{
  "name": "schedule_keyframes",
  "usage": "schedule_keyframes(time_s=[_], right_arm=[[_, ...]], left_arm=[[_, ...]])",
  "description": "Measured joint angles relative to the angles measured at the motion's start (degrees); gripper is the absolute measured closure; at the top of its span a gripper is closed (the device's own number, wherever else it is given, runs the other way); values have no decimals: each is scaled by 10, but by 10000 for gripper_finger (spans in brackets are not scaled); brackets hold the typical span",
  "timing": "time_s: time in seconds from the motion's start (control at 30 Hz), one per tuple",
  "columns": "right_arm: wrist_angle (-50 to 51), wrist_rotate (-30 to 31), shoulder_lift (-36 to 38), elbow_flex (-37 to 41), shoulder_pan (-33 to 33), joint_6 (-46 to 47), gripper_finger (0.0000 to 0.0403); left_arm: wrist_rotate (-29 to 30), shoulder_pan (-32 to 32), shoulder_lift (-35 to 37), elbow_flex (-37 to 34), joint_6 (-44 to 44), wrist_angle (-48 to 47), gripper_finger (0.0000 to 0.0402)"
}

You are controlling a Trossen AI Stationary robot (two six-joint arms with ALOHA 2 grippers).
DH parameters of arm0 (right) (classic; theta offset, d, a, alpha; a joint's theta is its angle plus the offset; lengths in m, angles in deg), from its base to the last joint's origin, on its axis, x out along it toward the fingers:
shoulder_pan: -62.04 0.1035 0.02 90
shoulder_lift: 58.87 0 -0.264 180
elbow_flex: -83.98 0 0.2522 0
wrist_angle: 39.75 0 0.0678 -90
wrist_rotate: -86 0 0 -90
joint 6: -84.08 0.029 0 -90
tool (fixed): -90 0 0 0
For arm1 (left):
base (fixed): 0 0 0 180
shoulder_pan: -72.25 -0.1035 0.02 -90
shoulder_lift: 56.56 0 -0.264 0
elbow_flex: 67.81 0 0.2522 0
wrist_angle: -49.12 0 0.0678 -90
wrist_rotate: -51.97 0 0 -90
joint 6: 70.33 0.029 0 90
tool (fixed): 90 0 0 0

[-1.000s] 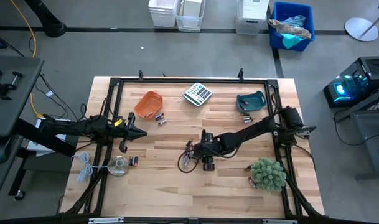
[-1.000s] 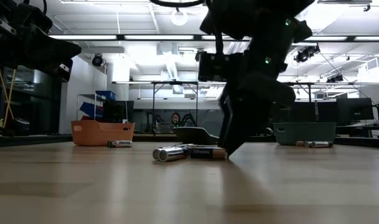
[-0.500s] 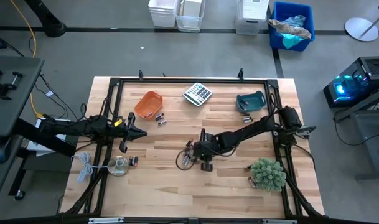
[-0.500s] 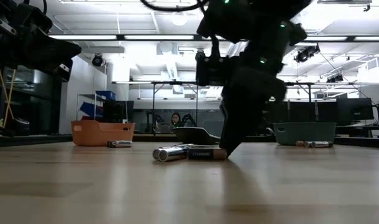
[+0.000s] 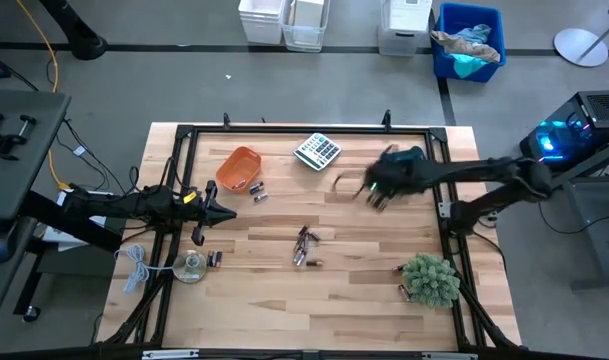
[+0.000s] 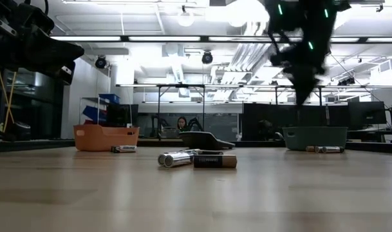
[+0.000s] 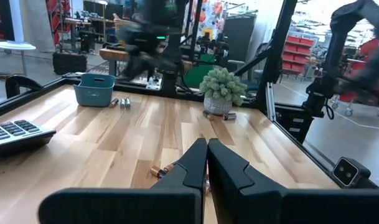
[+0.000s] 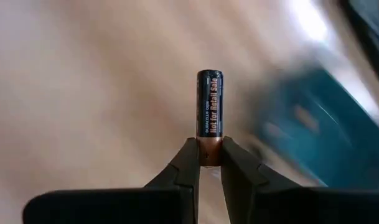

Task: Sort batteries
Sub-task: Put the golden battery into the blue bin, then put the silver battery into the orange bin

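My right gripper (image 5: 372, 190) is in the air near the teal bowl (image 5: 404, 163) at the table's far right, shut on a black-and-copper battery (image 8: 210, 115). Several batteries (image 5: 304, 247) lie at the table's middle, and they show in the low view (image 6: 196, 158). Two more batteries (image 5: 256, 190) lie by the orange bowl (image 5: 237, 167), some (image 5: 394, 189) lie by the teal bowl, two lie at the left and some (image 5: 401, 280) lie by the plant. My left gripper (image 5: 227, 213) is shut and empty at the table's left, above the wood. My right gripper pinches the battery's copper end (image 8: 209, 151) between its two fingertips (image 8: 190, 155). The battery points straight out beyond the fingers, in line with them, its black length free. It is lifted clear of the table.
A grey calculator (image 5: 317, 151) lies at the far middle. A round clear-and-metal disc (image 5: 191, 266) and a white cable (image 5: 134, 262) lie at the near left. A potted plant (image 5: 430, 279) stands at the near right. A black frame (image 5: 184, 135) borders the table.
My right gripper has risen from the batteries at the table's middle and swung fast toward the far right, to beside the teal bowl, carrying one battery lifted clear. The other batteries at the middle stay on the wood.
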Motion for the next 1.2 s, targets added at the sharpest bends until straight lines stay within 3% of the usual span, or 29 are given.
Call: schedule_keyframes(time_s=[0.1, 0.2, 0.37, 0.57, 0.67, 0.8, 0.93, 1.2], right_arm=[[-25, 9, 60, 48, -98, 29, 369], [-58, 2, 75, 81, -182, 34, 369], [-103, -52, 62, 105, -250, 50, 368], [-103, -70, 60, 89, -265, 50, 249], [-108, -117, 60, 63, -263, 18, 198], [-171, -202, 60, 20, -223, 20, 177], [-320, -271, 42, -13, -109, 11, 177], [-345, -288, -145, -140, 142, -238, 181]], left_arm=[[0, 0, 0, 0, 0, 0, 396], [0, 0, 0, 0, 0, 0, 396], [0, 0, 0, 0, 0, 0, 396], [0, 0, 0, 0, 0, 0, 396], [0, 0, 0, 0, 0, 0, 396], [0, 0, 0, 0, 0, 0, 396], [0, 0, 0, 0, 0, 0, 396], [0, 0, 0, 0, 0, 0, 396]])
